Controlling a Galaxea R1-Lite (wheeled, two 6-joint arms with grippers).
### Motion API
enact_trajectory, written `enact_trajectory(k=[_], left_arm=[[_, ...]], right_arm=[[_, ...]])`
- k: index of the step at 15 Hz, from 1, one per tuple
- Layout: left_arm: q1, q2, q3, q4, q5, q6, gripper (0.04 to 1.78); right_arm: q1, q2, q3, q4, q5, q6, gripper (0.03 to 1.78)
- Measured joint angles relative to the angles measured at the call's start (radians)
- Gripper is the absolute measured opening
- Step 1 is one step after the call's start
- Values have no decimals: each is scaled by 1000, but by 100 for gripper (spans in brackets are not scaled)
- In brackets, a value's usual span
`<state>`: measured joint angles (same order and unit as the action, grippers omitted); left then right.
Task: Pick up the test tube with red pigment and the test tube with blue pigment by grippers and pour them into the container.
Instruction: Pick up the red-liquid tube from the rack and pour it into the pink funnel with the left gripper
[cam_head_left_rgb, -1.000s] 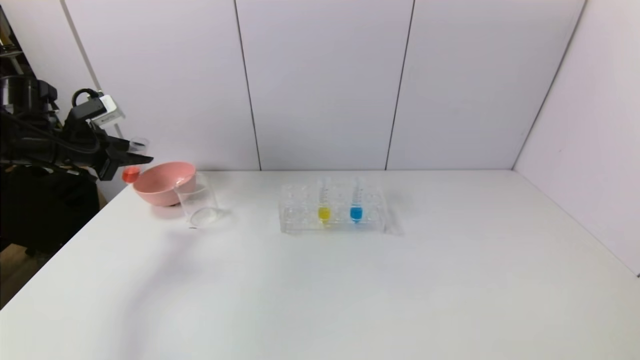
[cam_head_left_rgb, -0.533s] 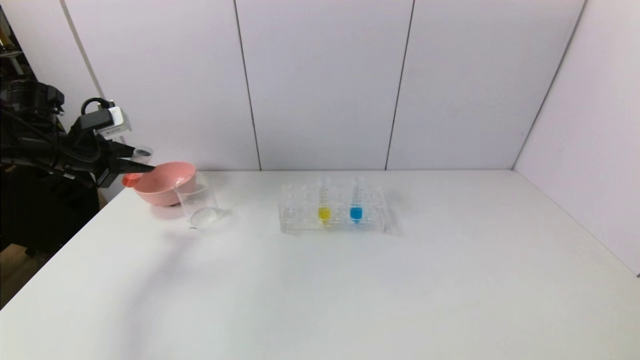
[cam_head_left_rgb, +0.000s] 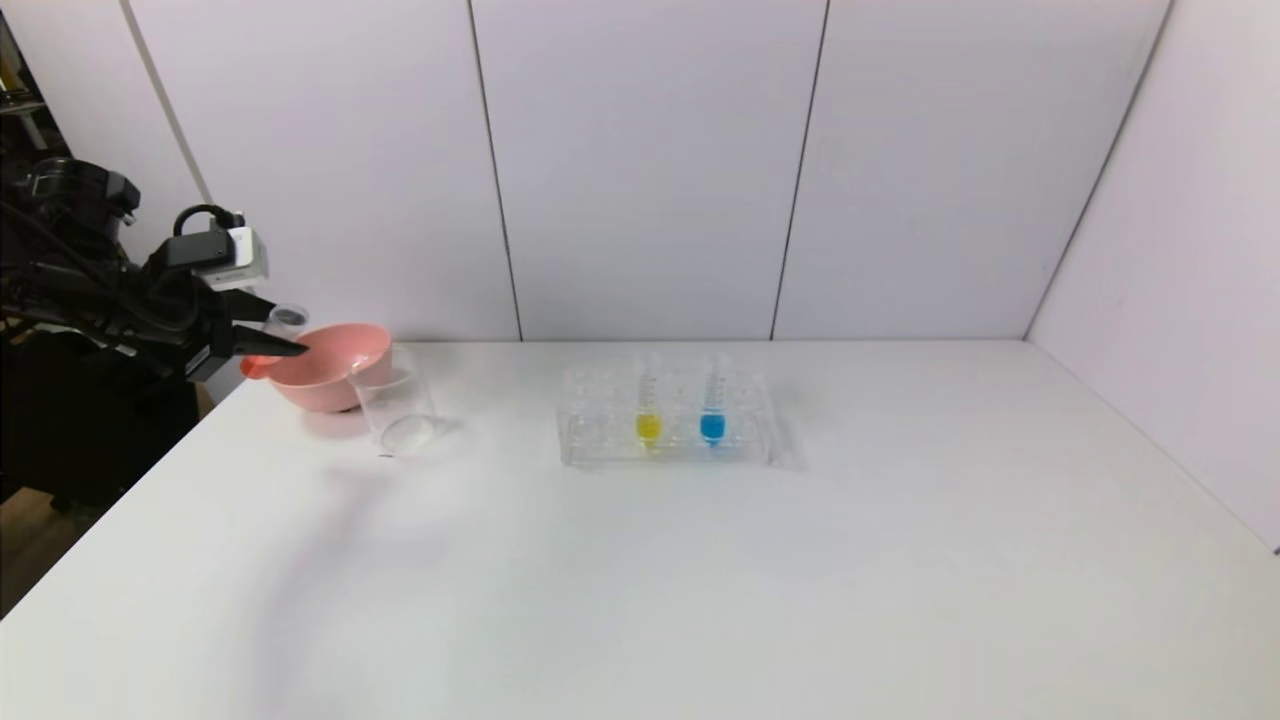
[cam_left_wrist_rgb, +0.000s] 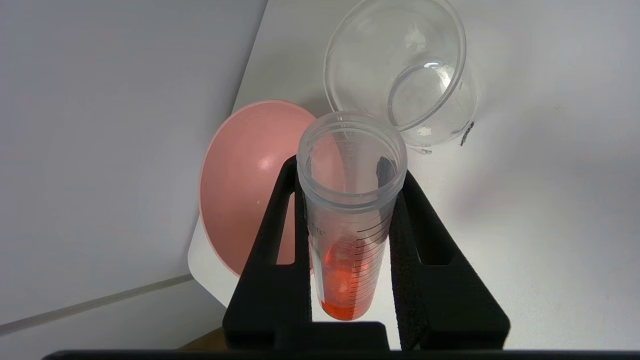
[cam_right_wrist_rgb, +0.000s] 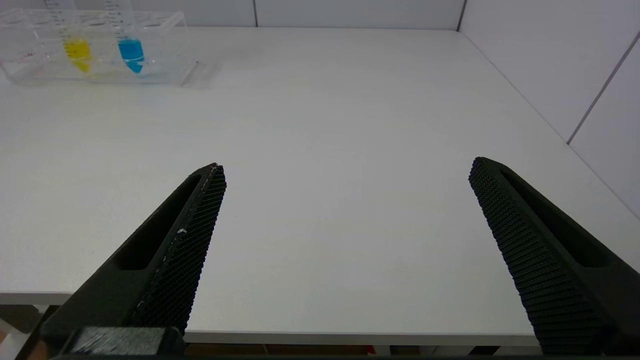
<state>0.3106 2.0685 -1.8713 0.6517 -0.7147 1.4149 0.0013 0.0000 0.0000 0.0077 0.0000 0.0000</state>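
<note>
My left gripper (cam_head_left_rgb: 292, 348) is shut on the test tube with red pigment (cam_head_left_rgb: 287, 318) at the table's far left, just left of the pink bowl. In the left wrist view the black fingers (cam_left_wrist_rgb: 280, 210) clamp the tube (cam_left_wrist_rgb: 350, 235) on both sides; its open mouth faces the camera and red liquid sits at the tip. The container (cam_head_left_rgb: 395, 402), a clear beaker (cam_left_wrist_rgb: 400, 75), stands to the right of the bowl. The test tube with blue pigment (cam_head_left_rgb: 712, 425) (cam_right_wrist_rgb: 131, 50) stands upright in the clear rack. My right gripper (cam_right_wrist_rgb: 347, 166) is open and empty above the table's near edge.
The pink bowl (cam_head_left_rgb: 325, 365) (cam_left_wrist_rgb: 245, 185) stands close to the beaker at the back left. The clear rack (cam_head_left_rgb: 600, 440) (cam_right_wrist_rgb: 170, 30) at mid-table also holds a yellow tube (cam_head_left_rgb: 648, 427) (cam_right_wrist_rgb: 78, 50). White walls close the back and right of the white table (cam_head_left_rgb: 640, 580).
My left gripper has moved a little right and down with the red tube, closer to the pink bowl's rim. Nothing else has moved.
</note>
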Motion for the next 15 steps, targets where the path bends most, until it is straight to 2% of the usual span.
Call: enact_trajectory(k=[7, 15], left_arm=[[-23, 11, -68, 59, 45, 5, 46], [-44, 43, -113, 121, 152, 60, 46]], right_arm=[[0, 0, 0, 0, 0, 0, 177], [0, 0, 0, 0, 0, 0, 177]])
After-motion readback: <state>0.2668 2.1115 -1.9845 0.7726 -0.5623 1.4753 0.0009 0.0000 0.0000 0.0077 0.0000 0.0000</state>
